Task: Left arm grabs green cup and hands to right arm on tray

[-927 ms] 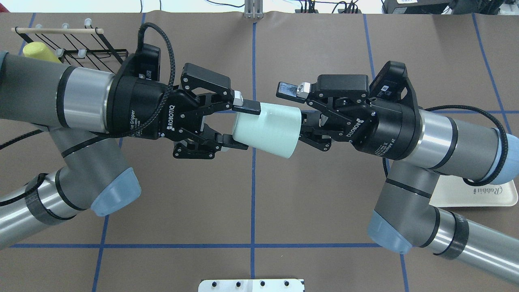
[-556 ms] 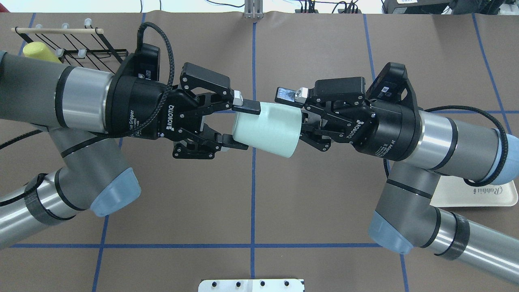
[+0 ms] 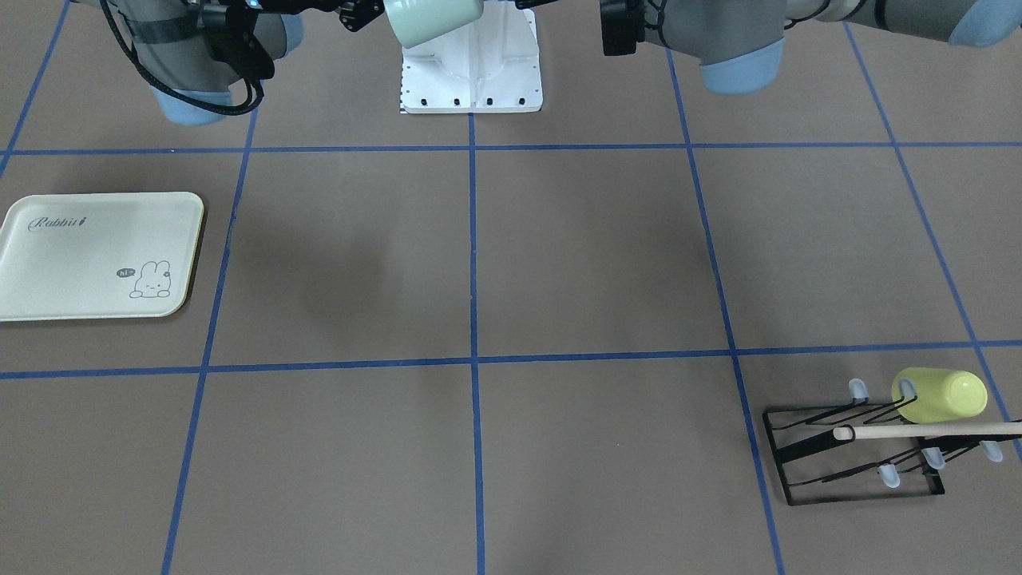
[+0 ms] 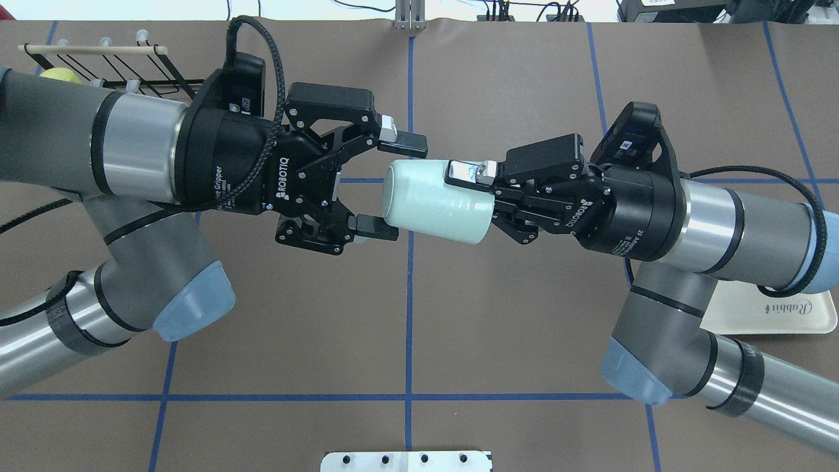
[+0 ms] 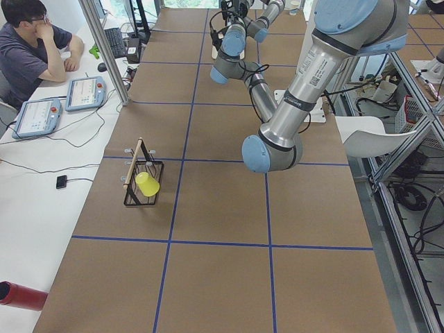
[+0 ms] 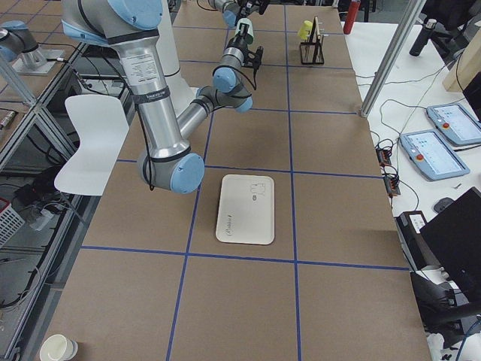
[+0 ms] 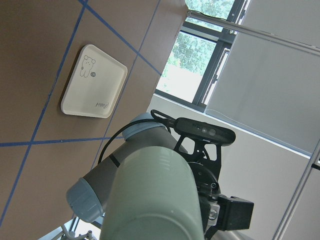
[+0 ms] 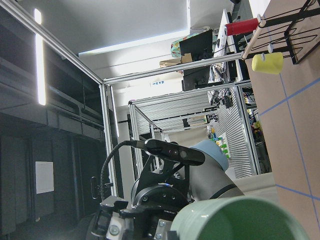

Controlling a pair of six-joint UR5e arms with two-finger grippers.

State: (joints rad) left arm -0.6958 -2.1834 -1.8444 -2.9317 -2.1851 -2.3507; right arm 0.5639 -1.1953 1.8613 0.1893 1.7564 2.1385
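Observation:
The pale mint-green cup hangs on its side in the air between the two arms, above the table's middle. My right gripper is shut on its rim end, one finger lying along the cup's outer wall. My left gripper is open at the cup's base end, its fingertips apart from the cup. The cup also shows in the front view and both wrist views. The cream tray lies empty on the table under the right arm.
A black wire rack at the far left holds a yellow-lime cup. The white base plate sits at the robot's foot. An operator sits beside the table.
My left gripper has opened and let go of the green cup. My right gripper has closed on the cup's rim end. The cup has shifted slightly toward the right arm.

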